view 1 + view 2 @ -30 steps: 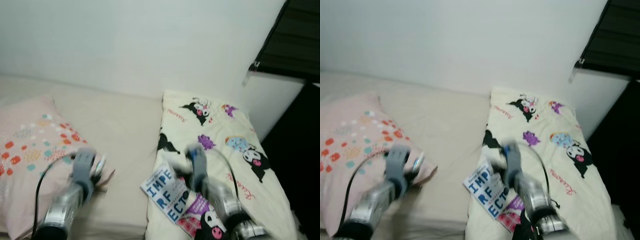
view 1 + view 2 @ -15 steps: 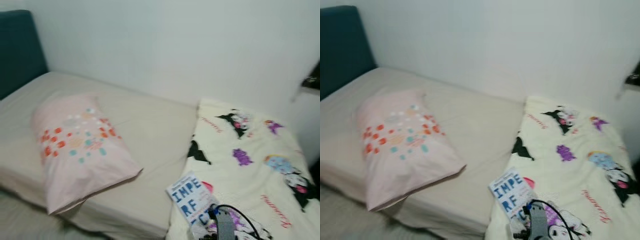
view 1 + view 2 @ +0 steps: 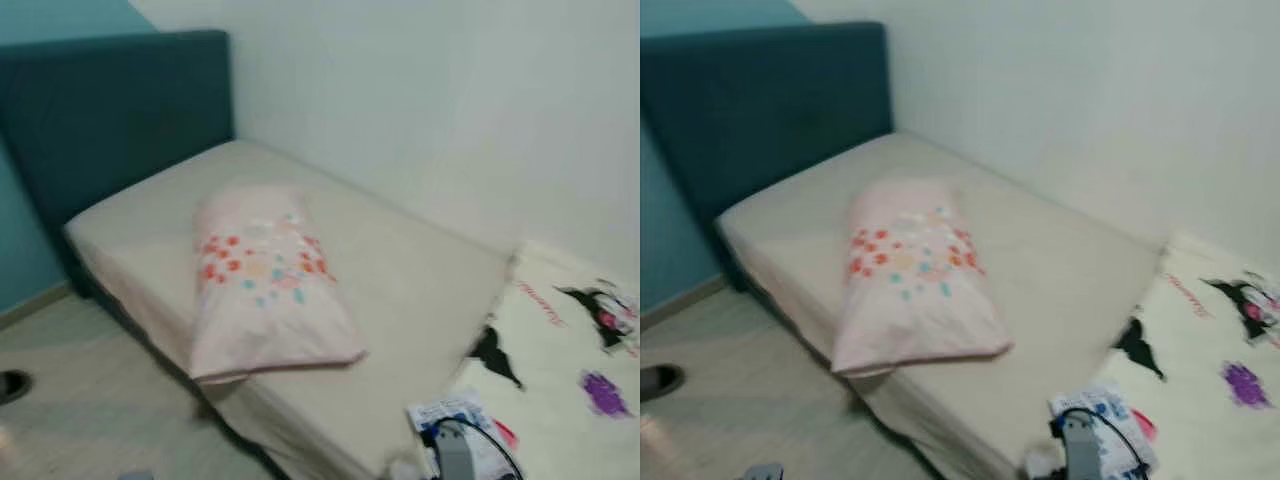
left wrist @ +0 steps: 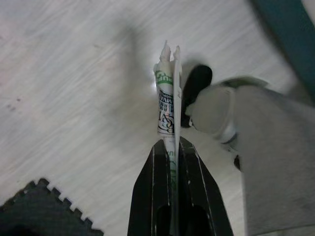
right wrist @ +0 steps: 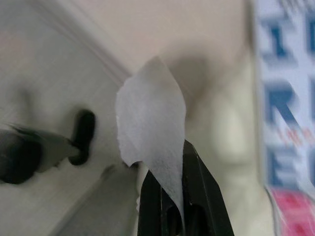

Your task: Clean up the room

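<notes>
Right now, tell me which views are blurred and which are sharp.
Both eye views are soft with motion blur, the pillow and book smeared; left wrist view is sharpest, print legible on the wrapper; right wrist view blurs the book's letters behind the white tissue.

Silver right arm [image 3: 455,462] looped by black cable; tapering black tool fingers [image 4: 153,196].

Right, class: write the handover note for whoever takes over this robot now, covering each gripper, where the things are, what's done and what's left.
Left gripper: shut on a crumpled green-and-white printed wrapper, held above the pale wooden floor.
Right gripper: shut on a white tissue scrap, near the bed edge.
On the beige bed: pink pillow with coloured dots, cartoon-print cream blanket with a blue-lettered white book on it.
Done: two bits of litter picked up.
Left: probably bin both; perhaps put the book away.
</notes>
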Tool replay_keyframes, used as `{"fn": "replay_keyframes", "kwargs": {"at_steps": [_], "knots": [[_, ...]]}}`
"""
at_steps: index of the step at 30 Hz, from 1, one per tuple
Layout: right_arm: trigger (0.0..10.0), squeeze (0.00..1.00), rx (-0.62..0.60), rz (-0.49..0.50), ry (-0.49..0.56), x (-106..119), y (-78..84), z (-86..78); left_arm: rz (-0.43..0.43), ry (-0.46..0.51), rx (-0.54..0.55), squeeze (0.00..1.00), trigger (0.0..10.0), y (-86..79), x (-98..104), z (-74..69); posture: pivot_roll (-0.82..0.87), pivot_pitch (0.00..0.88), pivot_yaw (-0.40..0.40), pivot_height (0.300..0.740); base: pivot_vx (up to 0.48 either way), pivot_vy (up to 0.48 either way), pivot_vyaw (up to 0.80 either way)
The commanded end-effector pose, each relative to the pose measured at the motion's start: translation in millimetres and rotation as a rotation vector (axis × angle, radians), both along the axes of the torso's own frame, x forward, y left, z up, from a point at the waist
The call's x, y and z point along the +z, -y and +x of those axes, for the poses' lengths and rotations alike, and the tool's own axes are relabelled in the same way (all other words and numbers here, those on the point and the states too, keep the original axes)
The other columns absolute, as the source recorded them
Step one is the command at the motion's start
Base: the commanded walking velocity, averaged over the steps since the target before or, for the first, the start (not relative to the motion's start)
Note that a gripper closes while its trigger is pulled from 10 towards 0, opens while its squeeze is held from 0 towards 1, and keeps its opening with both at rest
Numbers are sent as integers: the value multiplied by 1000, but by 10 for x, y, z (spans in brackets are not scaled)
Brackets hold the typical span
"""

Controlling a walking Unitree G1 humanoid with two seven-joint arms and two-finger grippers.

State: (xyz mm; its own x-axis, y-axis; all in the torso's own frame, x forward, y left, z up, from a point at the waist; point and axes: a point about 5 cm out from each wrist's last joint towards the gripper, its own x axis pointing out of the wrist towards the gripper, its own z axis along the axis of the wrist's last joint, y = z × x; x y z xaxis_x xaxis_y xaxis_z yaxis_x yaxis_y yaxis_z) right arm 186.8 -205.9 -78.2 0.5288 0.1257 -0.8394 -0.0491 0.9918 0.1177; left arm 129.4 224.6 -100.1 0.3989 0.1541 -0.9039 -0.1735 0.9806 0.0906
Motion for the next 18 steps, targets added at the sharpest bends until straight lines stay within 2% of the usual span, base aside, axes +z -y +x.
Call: {"fn": "replay_keyframes", "kwargs": {"at_steps": [1,10,18], "knots": [[10000,0,3,-11,-15,-26,20,-60,-15,-16,-35,0,10000,83,-25,-21,41,0,-139,739,0,0,763],[10000,0,24,-16,-61,-100,8,-219,-33,-35,-66,0,10000,106,-50,-89,43,0,-138,739,0,0,763],[10000,0,46,-29,-70,-108,27,-248,-50,-37,-81,0,10000,127,-57,-101,46,0,-142,739,0,0,763]]}}
